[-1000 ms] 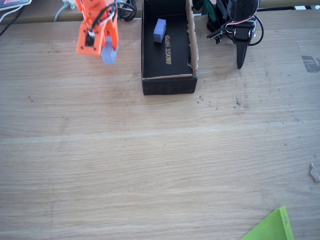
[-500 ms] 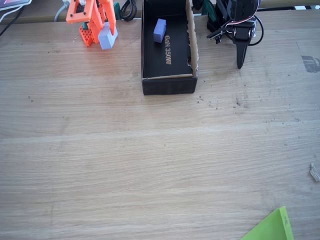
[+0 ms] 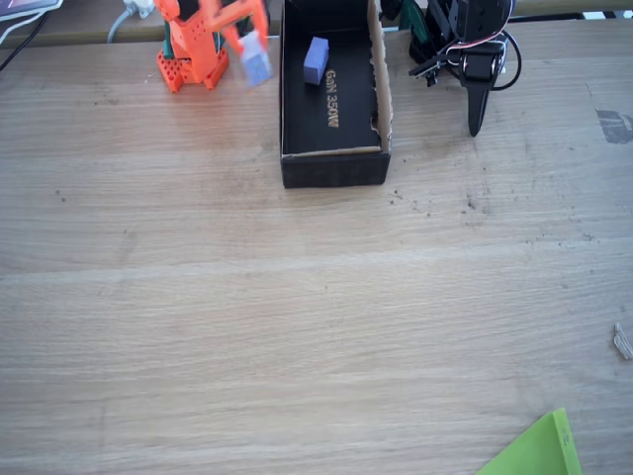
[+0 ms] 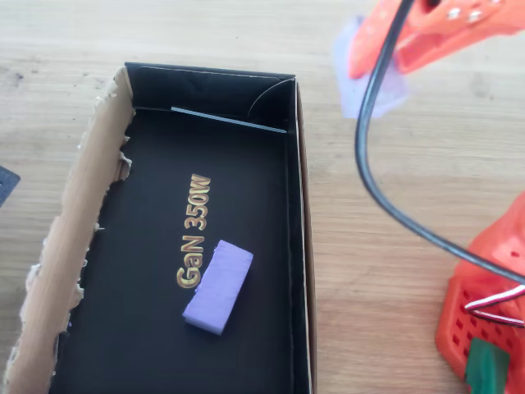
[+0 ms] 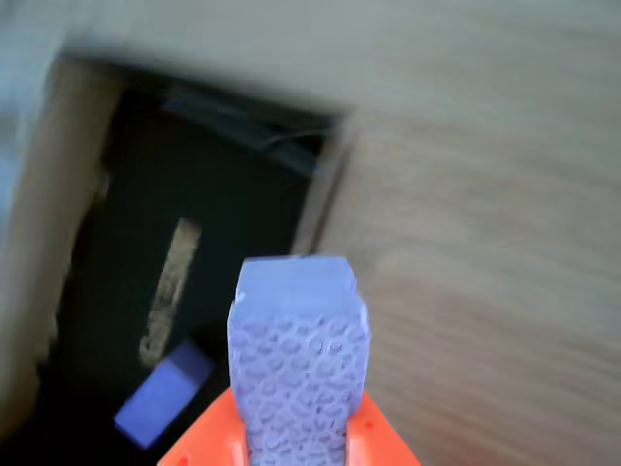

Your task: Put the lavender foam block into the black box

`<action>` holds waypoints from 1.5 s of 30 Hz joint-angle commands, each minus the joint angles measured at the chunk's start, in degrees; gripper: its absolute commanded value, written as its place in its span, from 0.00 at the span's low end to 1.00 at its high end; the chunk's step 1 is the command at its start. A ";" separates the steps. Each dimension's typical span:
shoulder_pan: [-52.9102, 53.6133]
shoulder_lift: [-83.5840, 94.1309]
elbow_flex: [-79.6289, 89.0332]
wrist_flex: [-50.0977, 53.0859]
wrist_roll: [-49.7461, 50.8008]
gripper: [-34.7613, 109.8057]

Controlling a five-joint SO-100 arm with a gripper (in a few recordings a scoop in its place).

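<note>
My orange gripper (image 3: 251, 42) is shut on the lavender foam block (image 3: 256, 59) and hovers just left of the black box (image 3: 334, 168) in the fixed view. In the overhead view the gripper (image 4: 379, 59) and the blurred block (image 4: 369, 82) hang over bare wood, left of the box wall (image 4: 300, 246). In the wrist view the block (image 5: 299, 359) stands upright between the orange jaws, with the box rim (image 5: 325, 194) beyond it. A slimmer, bluer block (image 4: 218, 275) lies inside the box beside the gold lettering.
The arm's orange base (image 3: 188, 64) stands on the table left of the box, and a black cable (image 4: 365, 164) hangs from the arm. A green sheet (image 3: 539, 450) pokes in at the front right corner. Wide bare wood lies in front of the box.
The gripper has swung right with the foam block, from well left of the box to close beside its left wall. The bluer block in the box has not moved.
</note>
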 commanded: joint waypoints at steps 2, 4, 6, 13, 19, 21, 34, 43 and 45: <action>-6.59 -6.86 -3.52 -6.06 2.11 0.24; -8.00 -10.46 -4.92 -8.88 0.18 0.24; -8.61 -13.18 -6.77 -10.81 -2.29 0.24; -9.67 -16.70 -8.00 -11.95 -3.87 0.24; -8.44 -16.17 -7.12 -15.38 -11.95 0.38; -7.82 -16.44 -7.03 -16.35 -13.80 0.42; -5.27 -11.16 -2.37 -14.33 -8.00 0.26; 21.53 -7.03 -1.67 -10.90 -17.67 0.24; 29.18 -7.03 -1.05 -9.05 -24.52 0.24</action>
